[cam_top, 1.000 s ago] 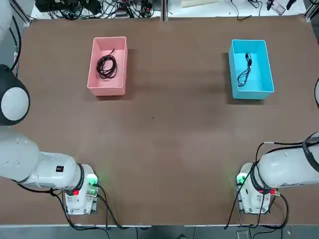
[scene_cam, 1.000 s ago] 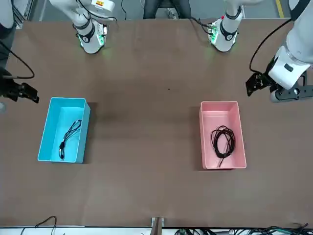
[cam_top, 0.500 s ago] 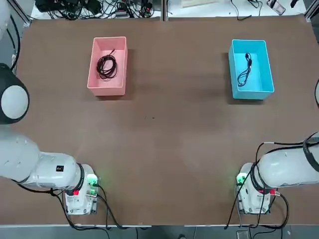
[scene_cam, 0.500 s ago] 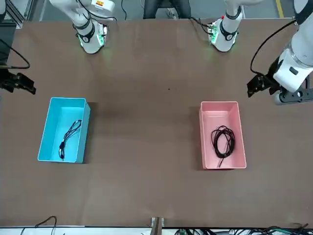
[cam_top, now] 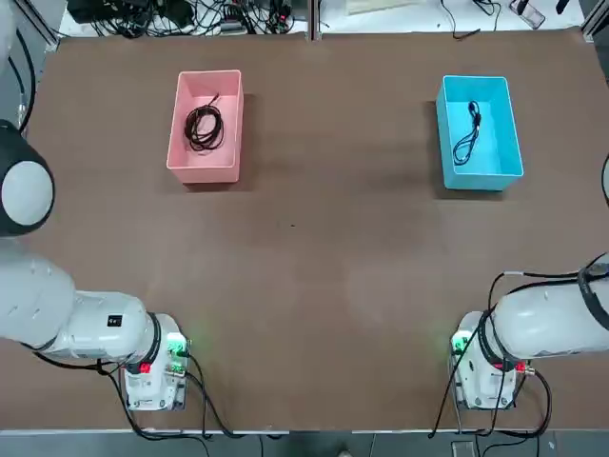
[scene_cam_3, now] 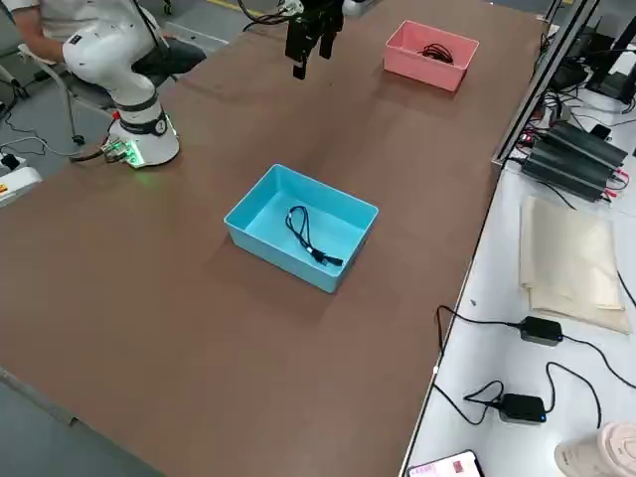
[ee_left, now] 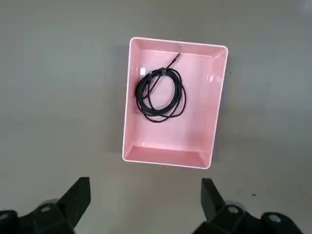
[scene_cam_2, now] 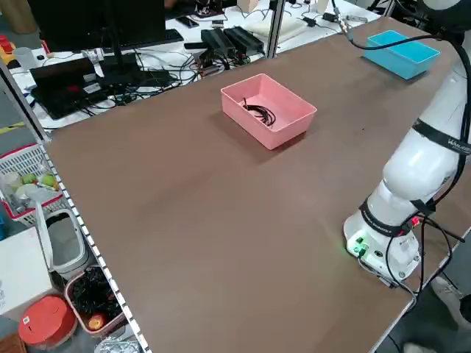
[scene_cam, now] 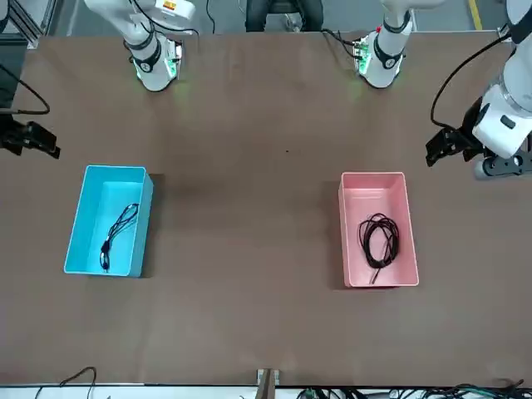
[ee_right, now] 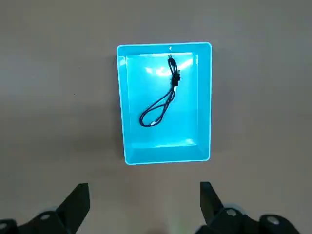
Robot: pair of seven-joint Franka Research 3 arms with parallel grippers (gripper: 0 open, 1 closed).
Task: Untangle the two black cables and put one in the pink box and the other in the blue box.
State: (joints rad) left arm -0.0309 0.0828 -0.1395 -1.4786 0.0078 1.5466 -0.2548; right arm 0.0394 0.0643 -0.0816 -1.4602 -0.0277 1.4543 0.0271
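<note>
two open-topped rectangular plastic bins sit well apart on the brown table [cam_top: 314, 286], each w/ one cable inside. pink thin-walled plastic box [cam_top: 231, 124] on the robot's left side holds a thin black cord wound in a round loose coil [cam_top: 203, 127], one plug end poking out toward the far wall; coil lies on the box floor, roughly mid-box. bright cyan-blue thin-walled plastic box [cam_top: 514, 133] on the robot's right holds the other thin black cord, folded into a long narrow loop [cam_top: 468, 135], lying lengthwise on the floor, plug end toward the far wall. cables are fully apart, one per box, nothing hanging over a rim.

left gripper [ee_left: 146, 204] hangs above the table just short of the pink box on the near side, fingers [ee_left: 78, 197] spread wide, nothing between them. right gripper [ee_right: 145, 207] same story by the blue box, fingers [ee_right: 77, 201] wide apart & empty. in the front view the right gripper [scene_cam: 33, 140] is at the pic's edge, partly cut off, prob. just outside the box's footprint.

vs 1 s ago: boxes & cords unchanged. both grippers have barely moved; fingers as wide as before.
</note>
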